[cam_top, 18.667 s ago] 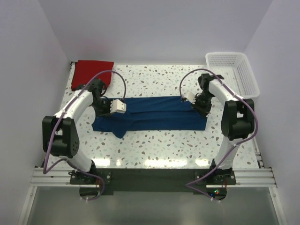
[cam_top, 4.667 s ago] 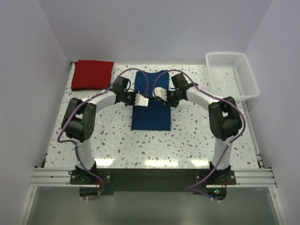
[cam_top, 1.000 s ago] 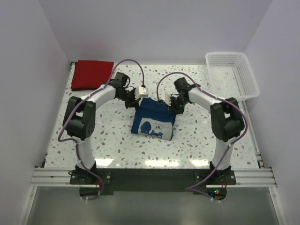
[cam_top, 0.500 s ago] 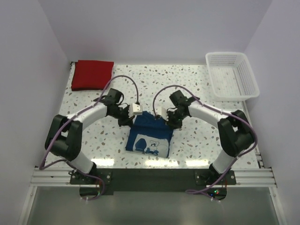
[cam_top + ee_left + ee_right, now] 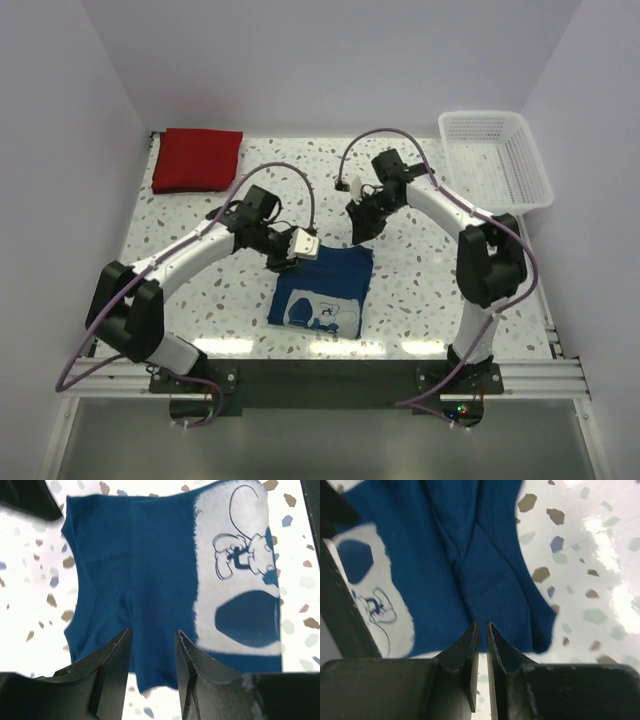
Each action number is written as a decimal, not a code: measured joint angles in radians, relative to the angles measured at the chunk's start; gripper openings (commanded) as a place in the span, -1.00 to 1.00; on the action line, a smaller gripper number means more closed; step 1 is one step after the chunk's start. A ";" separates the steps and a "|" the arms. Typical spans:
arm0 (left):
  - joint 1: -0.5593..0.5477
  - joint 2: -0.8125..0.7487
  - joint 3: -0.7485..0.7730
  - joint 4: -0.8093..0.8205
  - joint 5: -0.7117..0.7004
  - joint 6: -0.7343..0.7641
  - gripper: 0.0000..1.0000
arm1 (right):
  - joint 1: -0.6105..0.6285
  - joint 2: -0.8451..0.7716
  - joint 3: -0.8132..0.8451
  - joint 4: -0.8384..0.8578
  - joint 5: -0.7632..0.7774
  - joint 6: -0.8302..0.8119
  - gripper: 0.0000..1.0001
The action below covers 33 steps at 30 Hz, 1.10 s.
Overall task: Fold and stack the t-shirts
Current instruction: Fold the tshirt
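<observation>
Standing at the near edge of the speckled table [image 5: 430, 290], I saw the navy t-shirt [image 5: 335, 275] lying folded into a compact rectangle a little toward 6 o'clock from the table's middle, flat on the surface, its white cartoon print [image 5: 318, 312] facing up on the nearer half. The left gripper [image 5: 152, 635] hovered over the shirt's 10 o'clock corner; its wrist view showed the two dark fingers [image 5: 117, 665] parted by a moderate gap with nothing pinched between them, only blue cloth below. The right gripper [image 5: 481, 626] hung above the shirt's far edge at about 1 o'clock, pointing down; its fingers [image 5: 462, 655] were barely parted, a thin slit of light between them and no fabric caught there. The red t-shirt [image 5: 197, 159] sat folded in the far corner at 10 o'clock, well apart from the navy one. A white lattice basket [image 5: 515, 178] stood in the far corner at 2 o'clock.
</observation>
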 measured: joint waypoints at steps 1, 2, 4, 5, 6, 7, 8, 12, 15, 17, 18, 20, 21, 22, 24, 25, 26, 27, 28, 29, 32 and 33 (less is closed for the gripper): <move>-0.019 0.030 0.020 0.006 0.002 0.006 -0.10 | 0.003 0.040 0.019 0.010 -0.021 0.039 -0.74; -0.033 0.064 0.044 0.007 0.003 0.016 -0.10 | 0.008 0.080 0.040 0.013 -0.041 0.080 -0.77; -0.049 0.134 0.083 0.018 0.002 0.026 -0.09 | 0.016 0.152 0.066 0.031 -0.072 0.143 -0.78; -0.055 0.167 0.103 0.020 0.001 0.029 -0.09 | 0.021 0.187 0.076 0.039 -0.087 0.174 -0.78; -0.060 0.200 0.123 0.021 0.000 0.029 -0.09 | 0.026 0.219 0.086 0.045 -0.098 0.202 -0.78; -0.062 0.227 0.138 0.024 -0.002 0.031 -0.08 | 0.030 0.245 0.094 0.051 -0.111 0.227 -0.78; -0.066 0.263 0.160 0.025 -0.004 0.037 -0.08 | 0.035 0.268 0.103 0.054 -0.117 0.249 -0.78; -0.075 0.346 0.211 0.019 -0.014 0.056 -0.07 | 0.049 0.329 0.150 0.073 -0.148 0.307 -0.78; -0.083 0.374 0.221 0.007 -0.018 0.071 -0.06 | 0.054 0.353 0.171 0.090 -0.162 0.323 -0.78; -0.089 0.386 0.222 -0.004 -0.017 0.079 -0.05 | 0.054 0.374 0.180 0.102 -0.164 0.328 -0.78; -0.092 0.391 0.222 -0.007 -0.018 0.081 -0.04 | 0.054 0.384 0.182 0.107 -0.164 0.329 -0.78; -0.098 0.406 0.222 -0.018 -0.018 0.088 -0.05 | 0.054 0.408 0.182 0.108 -0.166 0.332 -0.78; -0.100 0.411 0.222 -0.023 -0.018 0.090 -0.07 | 0.054 0.417 0.182 0.106 -0.175 0.335 -0.78; -0.102 0.418 0.222 -0.029 -0.018 0.093 -0.14 | 0.054 0.426 0.183 0.105 -0.189 0.338 -0.78; -0.105 0.428 0.222 -0.035 -0.019 0.097 -0.25 | 0.054 0.432 0.188 0.103 -0.201 0.338 -0.79; -0.105 0.431 0.224 -0.037 -0.019 0.097 -0.43 | 0.054 0.433 0.190 0.103 -0.201 0.338 -0.79; -0.105 0.434 0.225 -0.040 -0.019 0.096 -0.53 | 0.054 0.436 0.192 0.102 -0.204 0.337 -0.79; -0.105 0.436 0.228 -0.043 -0.020 0.098 -0.69 | 0.054 0.440 0.196 0.101 -0.209 0.337 -0.79; -0.106 0.436 0.230 -0.046 -0.020 0.097 -0.76 | 0.054 0.444 0.198 0.101 -0.216 0.337 -0.79; -0.106 0.436 0.232 -0.046 -0.020 0.101 -0.82 | 0.054 0.446 0.199 0.100 -0.220 0.337 -0.80; -0.108 0.431 0.233 -0.046 -0.020 0.102 -0.99 | 0.054 0.448 0.199 0.100 -0.223 0.333 -0.80; -0.109 0.425 0.232 -0.045 -0.022 0.101 -1.00 | 0.054 0.451 0.201 0.098 -0.226 0.333 -0.80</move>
